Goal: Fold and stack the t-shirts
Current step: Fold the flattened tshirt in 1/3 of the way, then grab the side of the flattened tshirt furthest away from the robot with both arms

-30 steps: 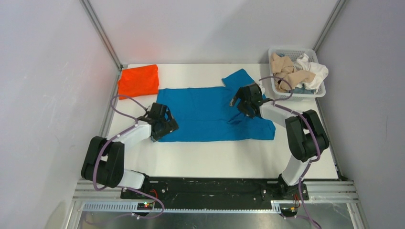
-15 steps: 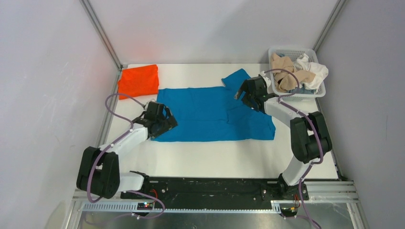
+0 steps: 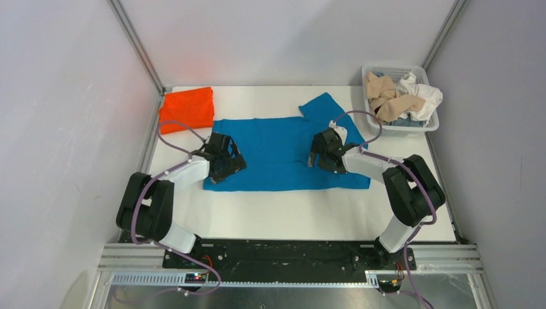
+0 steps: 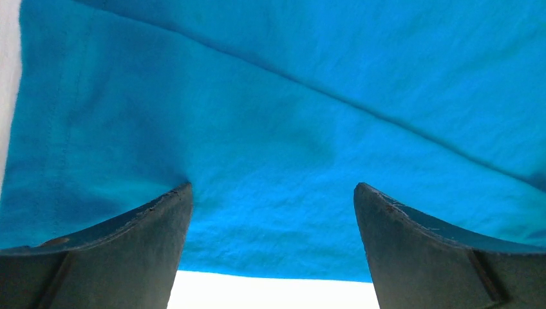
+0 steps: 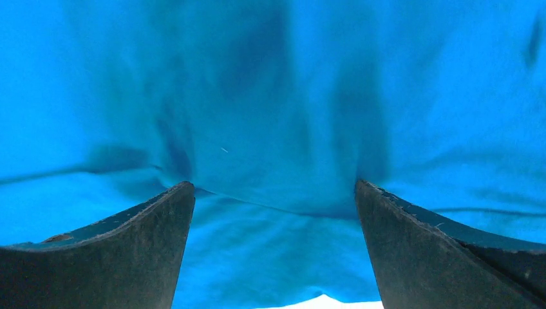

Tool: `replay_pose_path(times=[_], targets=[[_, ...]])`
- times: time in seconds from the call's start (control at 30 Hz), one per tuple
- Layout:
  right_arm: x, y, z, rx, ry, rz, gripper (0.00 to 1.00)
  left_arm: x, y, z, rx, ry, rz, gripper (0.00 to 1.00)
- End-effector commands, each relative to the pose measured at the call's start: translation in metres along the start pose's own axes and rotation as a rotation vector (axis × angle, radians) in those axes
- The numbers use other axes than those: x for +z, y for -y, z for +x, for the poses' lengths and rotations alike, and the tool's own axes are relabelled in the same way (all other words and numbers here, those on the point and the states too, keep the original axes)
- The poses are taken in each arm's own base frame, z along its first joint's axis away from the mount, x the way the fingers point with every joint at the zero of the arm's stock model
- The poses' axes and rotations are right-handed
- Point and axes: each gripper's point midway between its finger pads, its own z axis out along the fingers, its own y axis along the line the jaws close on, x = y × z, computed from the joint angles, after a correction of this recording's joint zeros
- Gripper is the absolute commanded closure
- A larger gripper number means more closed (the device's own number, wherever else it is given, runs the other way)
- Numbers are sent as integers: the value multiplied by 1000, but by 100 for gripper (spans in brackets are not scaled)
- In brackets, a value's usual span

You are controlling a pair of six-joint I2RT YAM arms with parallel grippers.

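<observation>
A bright blue t-shirt (image 3: 277,151) lies spread across the middle of the white table, one sleeve pointing to the back. My left gripper (image 3: 224,168) is open, pressed down on the shirt's left end near its front edge; the cloth (image 4: 277,129) fills the left wrist view between the fingers. My right gripper (image 3: 320,154) is open, low over the shirt's right part; the right wrist view shows creased blue cloth (image 5: 270,116) between the fingers. A folded bright orange t-shirt (image 3: 187,108) lies at the back left. Beige (image 3: 385,96) and white (image 3: 423,92) shirts lie crumpled in the basket.
A white plastic lattice basket (image 3: 386,68) stands at the back right corner of the table. Grey walls with metal frame posts enclose the table on the left, back and right. Bare white table top (image 3: 302,212) runs along the front.
My right gripper has come from the shirt's back right edge forward onto the cloth. My left gripper has shifted slightly right and back on the shirt's left end.
</observation>
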Motion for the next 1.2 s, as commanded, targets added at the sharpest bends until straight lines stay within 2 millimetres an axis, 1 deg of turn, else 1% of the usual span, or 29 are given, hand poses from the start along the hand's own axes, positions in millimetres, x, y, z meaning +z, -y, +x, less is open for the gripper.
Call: replay_pose_path(times=[0.0,0.03,0.07,0.1,0.13,0.17,0.2,0.23,0.27,0.3,0.33,0.37,0.4,0.43,0.47,0.5,0.53,0.63,0.77,0.8,0.83,0.87,0.9,1.07,1.17], targets=[[-7,13,27,-3,-19,21,1,-2,-1,11,-11,-8,15,0],[-8,17,39,-19,-39,26,1,-1,-11,21,-9,-22,-6,0],[-12,20,43,-25,-44,27,0,-5,-13,23,-12,-16,-1,0],[-14,25,54,-39,-59,38,1,-4,-25,35,-12,-34,-19,0],[-20,28,57,-44,-57,43,1,-7,-27,37,-20,-30,-11,0],[-23,31,68,-52,-71,50,1,-7,-36,51,-18,-59,-21,0],[-30,33,72,-57,-73,51,1,-10,-37,55,-24,-60,-8,0],[-34,36,86,-72,-93,56,1,-10,-46,67,-26,-86,-16,0],[-41,37,94,-84,-97,47,1,-15,-45,69,-34,-80,2,0],[-45,39,101,-75,-106,58,1,-15,-54,80,-37,-97,-10,0],[-52,38,109,-69,-107,51,0,-19,-52,81,-50,-91,14,0],[-55,44,114,-74,-108,73,0,-22,-56,89,-62,-93,24,0],[-60,44,120,-61,-107,70,1,-24,-57,94,-67,-100,35,0],[-65,46,120,-54,-95,77,1,-27,-61,101,-79,-102,43,0],[-67,46,128,-48,-97,76,1,-28,-63,105,-89,-104,46,0],[-71,47,129,-45,-90,72,1,-31,-68,111,-113,-102,52,0],[-73,46,135,-46,-93,65,1,-32,-70,114,-124,-104,56,0],[-81,50,142,-58,-89,70,1,-39,-81,128,-175,-107,58,0],[-86,58,148,-65,-87,83,1,-48,-88,135,-218,-96,70,0],[-87,60,149,-65,-87,85,0,-49,-92,139,-223,-105,58,0],[-89,59,147,-62,-79,73,1,-51,-90,139,-234,-96,77,0],[-89,59,148,-66,-78,69,1,-52,-92,144,-236,-112,80,0],[-91,58,146,-62,-75,53,1,-54,-88,144,-242,-114,105,0],[-100,50,144,-58,-81,-4,1,-61,-87,155,-245,-158,117,0],[-102,50,142,-57,-76,-14,0,-66,-86,153,-238,-154,121,0]])
